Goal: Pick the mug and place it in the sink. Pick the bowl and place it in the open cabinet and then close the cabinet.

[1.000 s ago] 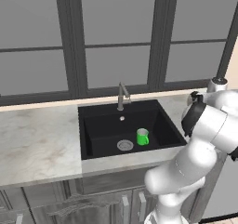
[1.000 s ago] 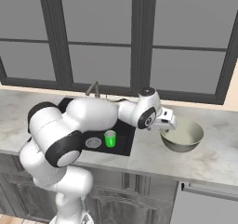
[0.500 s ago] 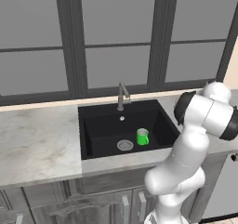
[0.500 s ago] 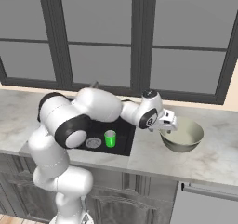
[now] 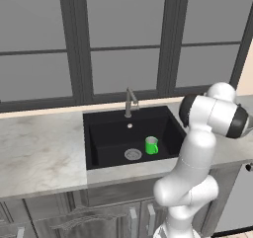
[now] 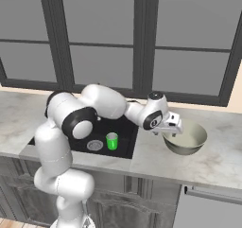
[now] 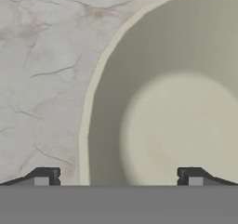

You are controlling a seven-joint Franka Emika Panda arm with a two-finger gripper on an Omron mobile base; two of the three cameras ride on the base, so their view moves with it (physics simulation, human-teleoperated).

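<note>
The small green mug [image 5: 151, 145] [image 6: 112, 141] stands upright in the black sink [image 5: 108, 138] [image 6: 126, 144], beside the round drain. To the sink's right, the wide cream bowl [image 6: 186, 138] [image 7: 176, 102] rests on the counter. My gripper [image 6: 173, 131] [image 7: 118, 177] hangs open just above the bowl's left rim. One of its fingertips [image 7: 44, 176] is over the counter outside the rim and the other is over the bowl's inside. Nothing is held. The cabinet is in view.
A slim faucet [image 5: 130, 101] rises behind the sink, with tall dark-framed windows along the back wall. Marble counter [image 5: 39, 153] [image 7: 42, 79] runs to both sides. Grey lower cabinets [image 5: 99, 217] and a steel appliance front [image 6: 208, 208] sit below the counter edge.
The arm's elbow has swung over and the hand has eased right and down toward the bowl's left rim. Mug and bowl have not moved, and the jaws stay wide.
</note>
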